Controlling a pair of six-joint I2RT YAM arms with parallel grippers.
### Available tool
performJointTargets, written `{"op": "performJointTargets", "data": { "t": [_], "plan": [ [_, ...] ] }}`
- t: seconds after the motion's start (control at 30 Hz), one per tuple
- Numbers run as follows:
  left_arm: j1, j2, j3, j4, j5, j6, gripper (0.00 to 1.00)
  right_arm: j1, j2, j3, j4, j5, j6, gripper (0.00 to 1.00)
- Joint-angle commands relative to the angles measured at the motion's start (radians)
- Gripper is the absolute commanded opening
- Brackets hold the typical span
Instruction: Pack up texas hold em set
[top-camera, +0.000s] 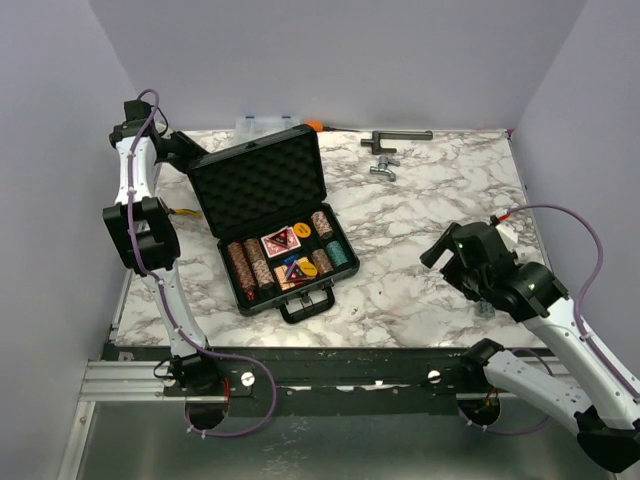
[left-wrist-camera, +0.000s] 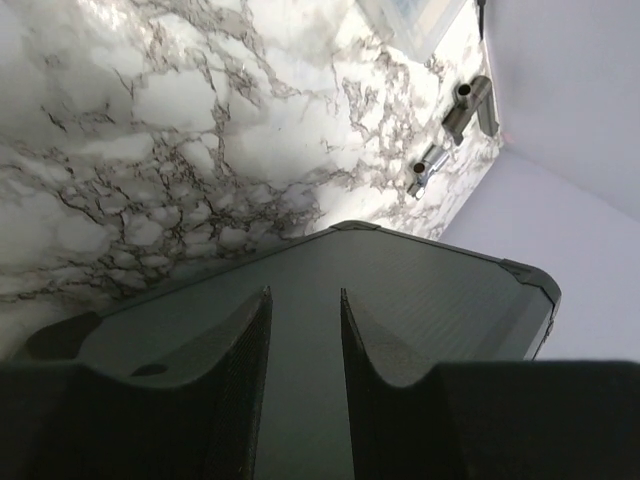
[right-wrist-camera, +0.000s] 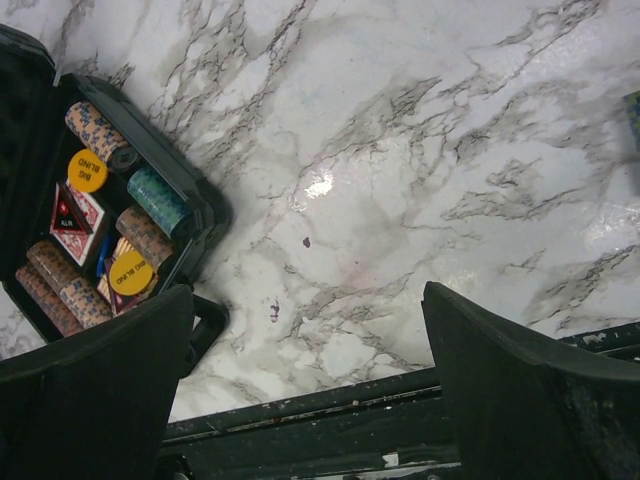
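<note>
— Where's the case?

— On the table (top-camera: 430, 210), left of the middle. The case (top-camera: 262, 180) stands open, its lid raised with the foam side facing the arms and its handle (top-camera: 305, 303) at the near edge.

— What's in it?

— Brown chips (top-camera: 248, 268) in rows on the left and teal chips (top-camera: 340, 255) on the right. Red-backed cards (top-camera: 282, 240) lie between them, with two yellow discs (right-wrist-camera: 87, 170) marked BIG BLIND — one near the lid, one near the handle.

— And the left gripper?

— The left gripper (left-wrist-camera: 305, 295) is behind the lid, at its far left corner. From the wrist, both fingers (left-wrist-camera: 240, 370) point at the lid's dark outer shell. They stand a narrow gap apart with nothing between them. I cannot tell whether the tips touch the shell.

— The right one?

— The right gripper (right-wrist-camera: 308, 290) hangs over bare marble on the right side, well apart from the case. Its jaws are spread wide and hold nothing.

— Anything else out there?

— Metal taps (top-camera: 385, 165) lie near the far edge, right of the lid.
</note>
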Motion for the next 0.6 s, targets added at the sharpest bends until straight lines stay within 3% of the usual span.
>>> {"op": "performJointTargets", "data": {
  "t": [0.0, 0.57],
  "plan": [
    [-0.036, -0.092, -0.039, -0.054, 0.030, 0.023, 0.33, 0.007, -0.023, 0.003, -0.045, 0.039, -0.006, 1.00],
    [-0.073, -0.240, -0.204, -0.057, -0.029, 0.049, 0.30, 0.008, -0.036, 0.042, -0.060, 0.018, -0.073, 1.00]
  ]
}}
